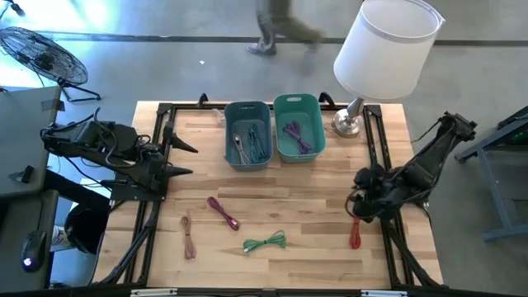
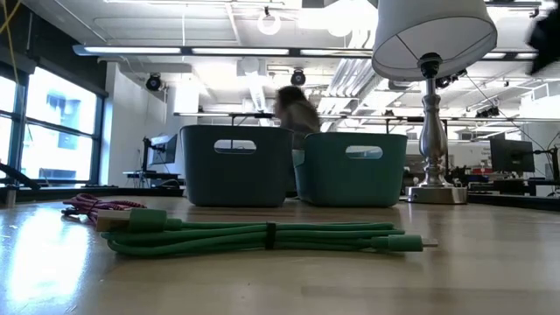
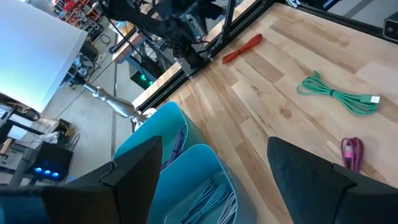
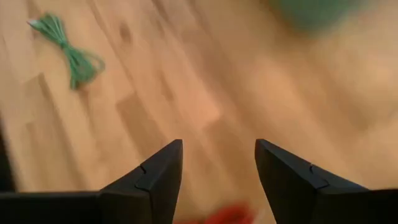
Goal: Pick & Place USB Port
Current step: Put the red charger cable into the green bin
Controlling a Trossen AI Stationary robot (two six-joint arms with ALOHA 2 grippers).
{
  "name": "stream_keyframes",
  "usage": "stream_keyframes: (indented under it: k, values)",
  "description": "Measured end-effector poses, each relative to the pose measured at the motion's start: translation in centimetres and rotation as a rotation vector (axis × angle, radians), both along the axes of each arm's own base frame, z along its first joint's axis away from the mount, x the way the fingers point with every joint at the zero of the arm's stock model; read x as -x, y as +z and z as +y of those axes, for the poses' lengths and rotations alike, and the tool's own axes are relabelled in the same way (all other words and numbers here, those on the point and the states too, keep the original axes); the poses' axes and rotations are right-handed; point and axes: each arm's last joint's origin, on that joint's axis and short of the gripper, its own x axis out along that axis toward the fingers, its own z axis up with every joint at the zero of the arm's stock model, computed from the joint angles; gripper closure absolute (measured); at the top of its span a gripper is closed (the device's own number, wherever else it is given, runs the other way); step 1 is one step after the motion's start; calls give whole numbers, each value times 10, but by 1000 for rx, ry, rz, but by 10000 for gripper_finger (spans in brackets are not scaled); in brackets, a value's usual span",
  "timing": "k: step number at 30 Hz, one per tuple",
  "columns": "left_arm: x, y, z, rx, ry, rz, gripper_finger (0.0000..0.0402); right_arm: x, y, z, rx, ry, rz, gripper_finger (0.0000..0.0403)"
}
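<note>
Beside the lamp (image 1: 381,48), the right tool (image 1: 361,207) moved with fingers partly spread toward the red cable (image 1: 355,233), poised to pick; the left tool (image 1: 176,161) waited wide.

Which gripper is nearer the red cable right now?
Right. The right gripper is moving part open toward the red cable near the table's right edge, not touching it. The left gripper waits open at the far left side, well away from it.
</note>
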Motion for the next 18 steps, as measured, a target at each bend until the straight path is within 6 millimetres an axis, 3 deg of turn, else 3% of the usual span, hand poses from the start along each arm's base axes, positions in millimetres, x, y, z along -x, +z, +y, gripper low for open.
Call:
stream_keyframes:
  k: [10,18]
  values:
    - [0,0,1,18,32,-2,118,3,-35,8,-423,-322,343,210]
    - [1,-2,1,12,34,22,118,-8,-53,24,-617,-460,432,211]
